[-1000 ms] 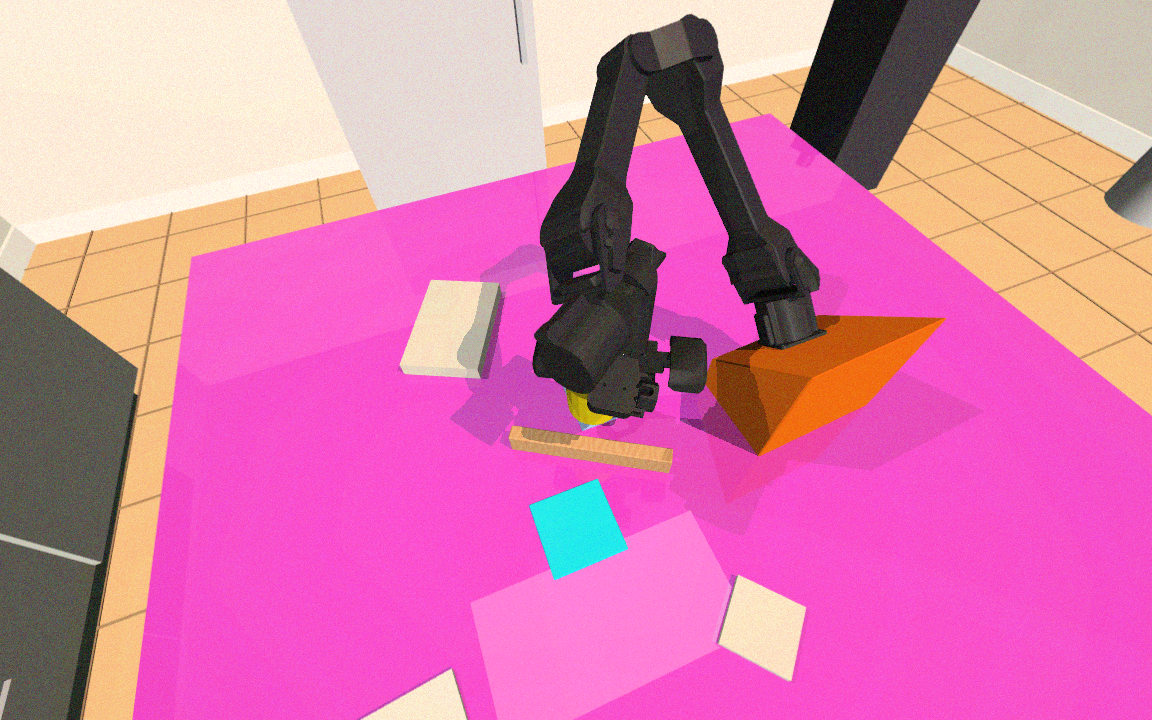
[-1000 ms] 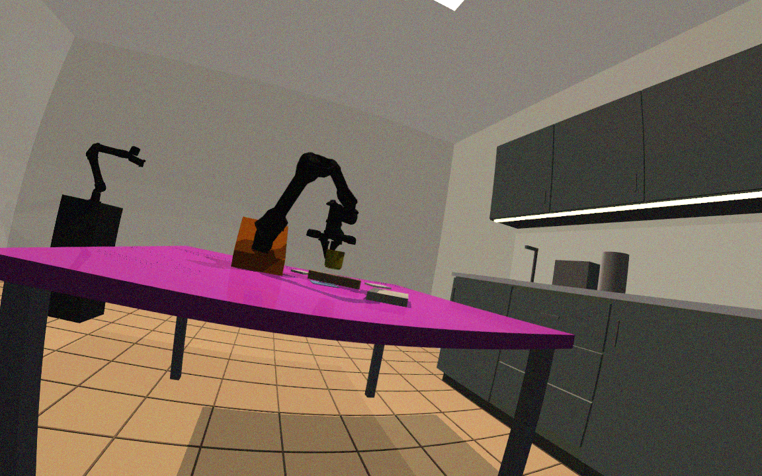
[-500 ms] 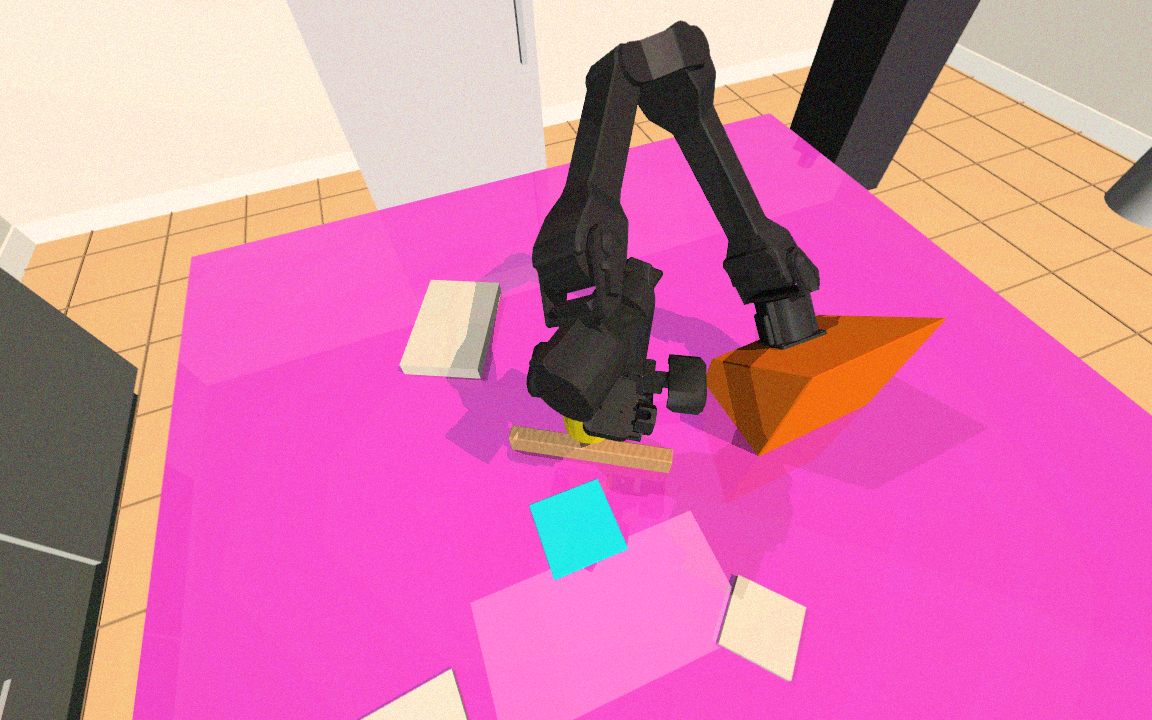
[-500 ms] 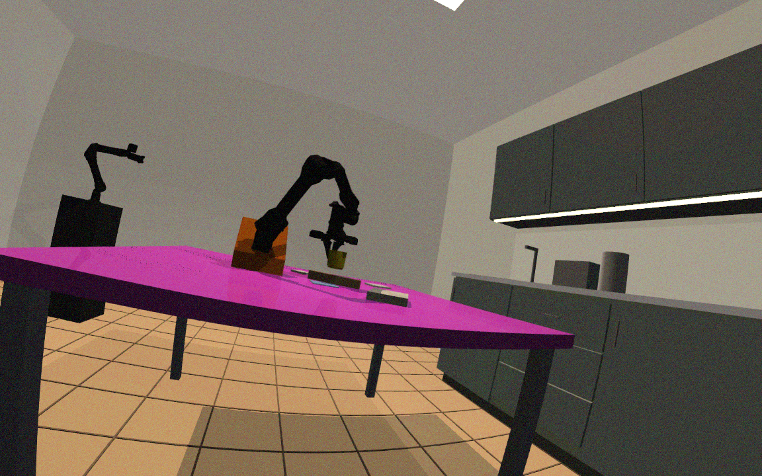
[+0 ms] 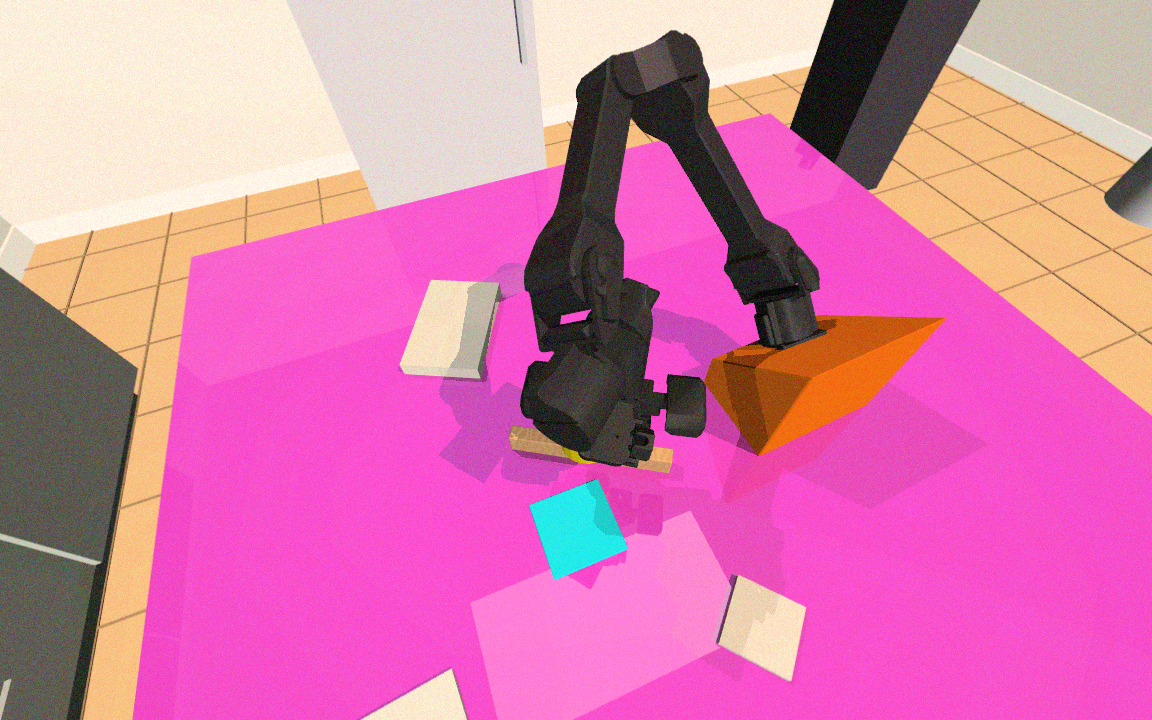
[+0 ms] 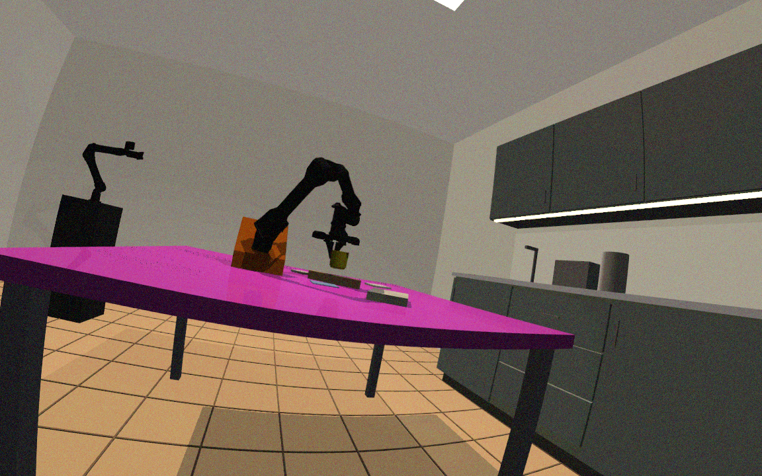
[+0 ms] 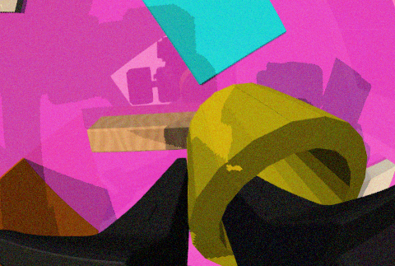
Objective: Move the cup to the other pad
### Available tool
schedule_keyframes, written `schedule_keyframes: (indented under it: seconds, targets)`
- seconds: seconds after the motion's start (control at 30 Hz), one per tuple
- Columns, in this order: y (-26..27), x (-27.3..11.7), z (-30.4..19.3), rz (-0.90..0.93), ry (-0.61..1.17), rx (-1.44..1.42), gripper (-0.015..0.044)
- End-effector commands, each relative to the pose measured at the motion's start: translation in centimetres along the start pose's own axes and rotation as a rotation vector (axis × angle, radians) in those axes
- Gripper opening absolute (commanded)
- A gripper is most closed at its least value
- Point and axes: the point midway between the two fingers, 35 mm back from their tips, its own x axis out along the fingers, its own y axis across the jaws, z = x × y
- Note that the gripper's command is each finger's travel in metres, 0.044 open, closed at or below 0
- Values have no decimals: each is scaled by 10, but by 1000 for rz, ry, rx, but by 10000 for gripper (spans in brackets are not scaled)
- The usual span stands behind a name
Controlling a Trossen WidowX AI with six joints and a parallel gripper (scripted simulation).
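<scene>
I had the gripper (image 7: 209, 217) clamped on the yellow cup's (image 7: 263, 151) wall, one finger (image 7: 285, 228) inside the rim and one outside. The cup hung clear of the pink table (image 5: 920, 537), above the wooden bar (image 5: 661, 460) (marbles not visible to me). The cyan pad (image 5: 576, 528) lay just nearer than the bar, flat on the table.

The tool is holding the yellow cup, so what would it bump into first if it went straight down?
Probably the wooden bar: the tool hangs over it with the cup. Depth is unclear.
</scene>
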Motion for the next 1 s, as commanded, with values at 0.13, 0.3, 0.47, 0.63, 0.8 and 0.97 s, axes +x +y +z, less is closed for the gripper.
schedule_keyframes:
  seconds: [0.13,0.3,0.47,0.63,0.8,0.97]
  targets:
    - [0,-1,16,4,-5,9,0]
    - [-1,-2,25,4,-5,9,0]
    - [-1,-2,35,4,-6,10,0]
    - [-1,-2,44,4,-6,10,0]
    - [-1,-3,53,4,-7,10,0]
    - [-1,-3,62,4,-7,11,0]
